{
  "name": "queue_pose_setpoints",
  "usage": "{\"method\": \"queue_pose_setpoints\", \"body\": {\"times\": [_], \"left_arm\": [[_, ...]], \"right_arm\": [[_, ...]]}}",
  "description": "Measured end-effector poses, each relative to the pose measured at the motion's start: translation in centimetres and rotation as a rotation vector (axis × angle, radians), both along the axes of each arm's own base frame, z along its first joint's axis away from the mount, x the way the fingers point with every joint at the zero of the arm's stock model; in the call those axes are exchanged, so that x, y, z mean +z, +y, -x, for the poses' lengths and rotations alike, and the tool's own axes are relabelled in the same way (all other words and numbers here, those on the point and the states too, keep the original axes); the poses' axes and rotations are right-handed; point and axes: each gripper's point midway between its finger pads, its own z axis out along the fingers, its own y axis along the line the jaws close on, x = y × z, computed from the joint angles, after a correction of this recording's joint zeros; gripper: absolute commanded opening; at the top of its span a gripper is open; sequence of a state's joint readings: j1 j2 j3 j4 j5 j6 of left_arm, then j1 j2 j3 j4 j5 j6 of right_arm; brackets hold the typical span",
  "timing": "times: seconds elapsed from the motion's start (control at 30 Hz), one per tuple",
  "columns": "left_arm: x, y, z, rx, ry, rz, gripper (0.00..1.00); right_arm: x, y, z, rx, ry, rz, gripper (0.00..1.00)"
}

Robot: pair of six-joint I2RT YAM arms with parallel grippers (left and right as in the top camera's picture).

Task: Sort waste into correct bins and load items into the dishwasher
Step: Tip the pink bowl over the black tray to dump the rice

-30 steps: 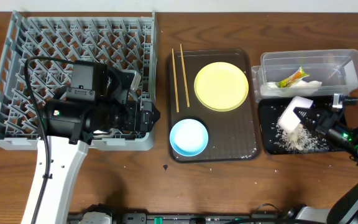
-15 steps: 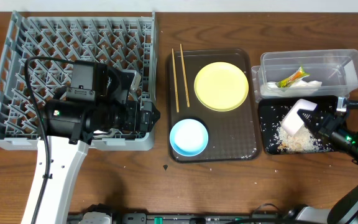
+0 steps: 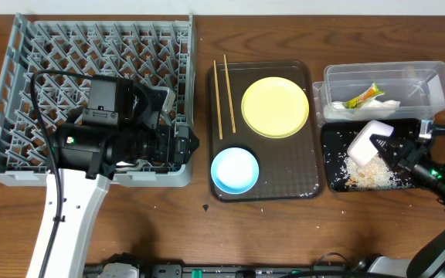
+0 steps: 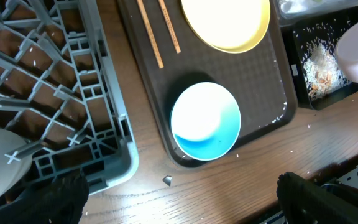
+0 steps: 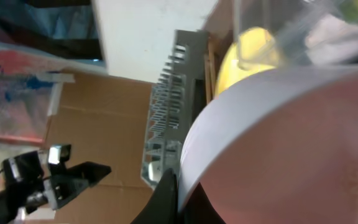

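My right gripper is shut on the rim of the small white bowl, which hangs tipped over the black tray. Loose rice scraps lie on that tray. In the right wrist view the white bowl fills the lower right of the frame, its rim pinched at my right gripper. The clear tub holds the snack wrapper and the napkin. The yellow plate, blue bowl and chopsticks lie on the brown tray. My left gripper is open and empty, high above the front right corner of the dish rack.
A small dark scrap lies on the wooden table in front of the brown tray. The left arm's body covers the dish rack's front right part. The table's front edge shows at the lower right of the left wrist view.
The tipped white bowl has shifted slightly right, and the rice that was falling under it now lies spread on the black tray. The left arm has not moved.
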State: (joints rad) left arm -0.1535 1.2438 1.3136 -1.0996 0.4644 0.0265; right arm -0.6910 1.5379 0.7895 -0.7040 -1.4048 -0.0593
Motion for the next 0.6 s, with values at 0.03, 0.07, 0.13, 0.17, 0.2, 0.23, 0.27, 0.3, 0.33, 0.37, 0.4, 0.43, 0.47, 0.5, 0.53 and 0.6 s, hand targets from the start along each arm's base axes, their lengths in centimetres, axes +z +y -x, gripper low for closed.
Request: {"method": "queue_pose_setpoints", "body": {"times": [0.03, 0.07, 0.13, 0.17, 0.2, 0.23, 0.27, 0.3, 0.33, 0.37, 0.4, 0.43, 0.47, 0.5, 0.53, 0.6], "left_arm": [[0.0, 0.0, 0.0, 0.0, 0.0, 0.0, 0.98], [0.0, 0.0, 0.0, 0.0, 0.0, 0.0, 0.98], [0.0, 0.0, 0.0, 0.0, 0.0, 0.0, 0.98], [0.0, 0.0, 0.0, 0.0, 0.0, 0.0, 0.98], [0.0, 0.0, 0.0, 0.0, 0.0, 0.0, 0.98], [0.0, 0.0, 0.0, 0.0, 0.0, 0.0, 0.98], [0.0, 0.0, 0.0, 0.0, -0.001, 0.0, 0.98], [0.0, 0.0, 0.0, 0.0, 0.0, 0.0, 0.98], [0.0, 0.0, 0.0, 0.0, 0.0, 0.0, 0.98], [0.0, 0.0, 0.0, 0.0, 0.0, 0.0, 0.98], [0.0, 0.0, 0.0, 0.0, 0.0, 0.0, 0.98], [0.0, 0.0, 0.0, 0.0, 0.0, 0.0, 0.98], [0.0, 0.0, 0.0, 0.0, 0.0, 0.0, 0.98], [0.0, 0.0, 0.0, 0.0, 0.0, 0.0, 0.98], [0.0, 0.0, 0.0, 0.0, -0.001, 0.0, 0.98], [0.0, 0.0, 0.0, 0.0, 0.0, 0.0, 0.98]], "right_arm": [[-0.1, 0.1, 0.1, 0.0, 0.012, -0.005, 0.01], [-0.1, 0.0, 0.1, -0.001, 0.013, -0.001, 0.01], [-0.9, -0.2, 0.0, -0.009, 0.047, 0.027, 0.01], [-1.1, -0.2, 0.1, -0.012, 0.067, 0.027, 0.01], [-1.1, -0.1, 0.3, -0.009, 0.069, 0.021, 0.01], [-0.9, 0.0, 0.3, -0.006, 0.064, 0.015, 0.01], [-0.9, 0.1, 0.4, -0.004, 0.059, 0.018, 0.01], [-1.1, 0.0, 0.3, -0.005, 0.061, 0.032, 0.01], [-1.5, -0.2, 0.3, -0.011, 0.079, 0.052, 0.01], [-1.8, -0.3, 0.3, -0.014, 0.094, 0.058, 0.01], [-1.7, -0.1, 0.4, -0.011, 0.094, 0.05, 0.01], [-1.2, 0.1, 0.5, -0.003, 0.073, 0.029, 0.01], [-0.8, 0.3, 0.6, 0.003, 0.052, 0.011, 0.01], [-0.5, 0.4, 0.6, 0.008, 0.038, 0.007, 0.01], [-0.7, 0.4, 0.5, 0.009, 0.042, 0.015, 0.01], [-0.9, 0.5, 0.7, 0.008, 0.067, 0.012, 0.01]]}}
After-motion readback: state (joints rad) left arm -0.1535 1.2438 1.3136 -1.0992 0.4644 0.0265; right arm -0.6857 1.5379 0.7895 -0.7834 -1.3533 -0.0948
